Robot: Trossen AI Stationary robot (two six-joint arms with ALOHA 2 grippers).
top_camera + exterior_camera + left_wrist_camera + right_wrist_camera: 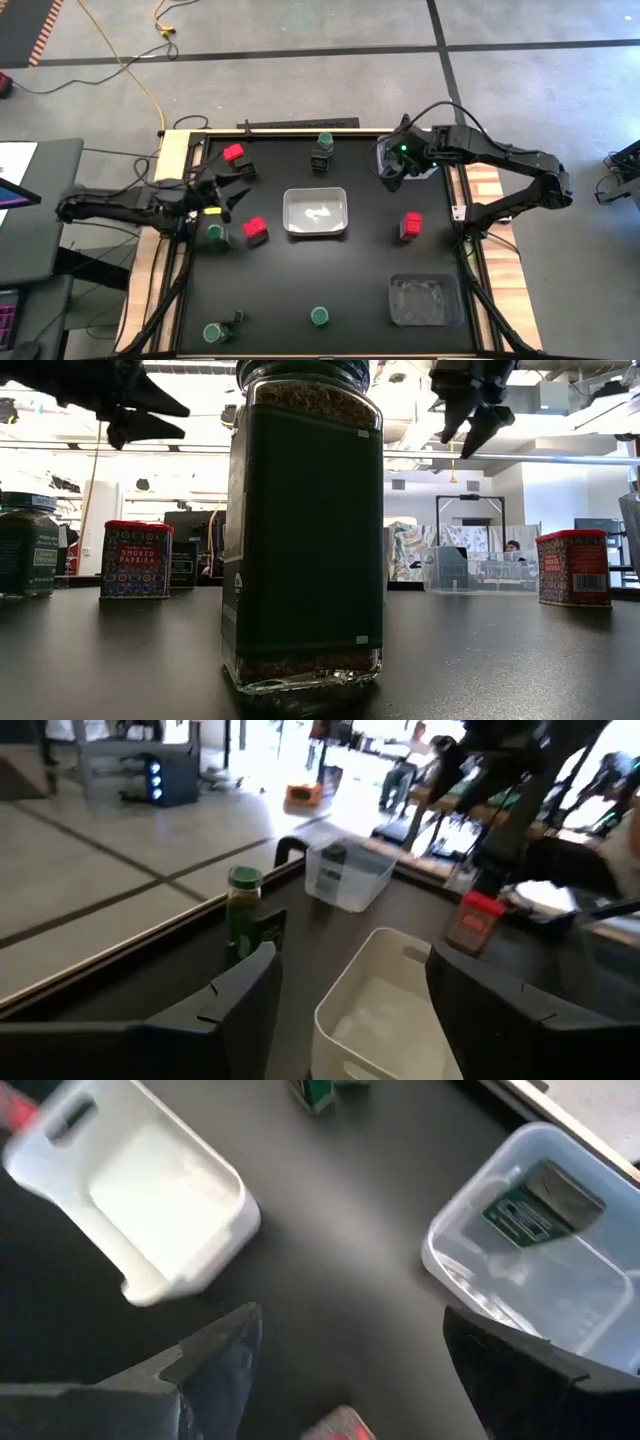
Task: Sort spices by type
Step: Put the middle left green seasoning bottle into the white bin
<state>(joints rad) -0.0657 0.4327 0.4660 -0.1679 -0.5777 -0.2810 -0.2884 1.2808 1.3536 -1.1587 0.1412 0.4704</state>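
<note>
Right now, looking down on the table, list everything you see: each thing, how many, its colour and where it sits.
red boxes: three, red; top left, left of the white tray, right of it
green-lidded jars: four, green; top middle, left, bottom left, bottom middle
dark tin: one clear, beside the top jar
white tray: one, white, centre
clear tray: one, top right, green-labelled container inside
grey tray: one, bottom right
left hand: open, left of the white tray
right hand: open, above the clear tray
</note>
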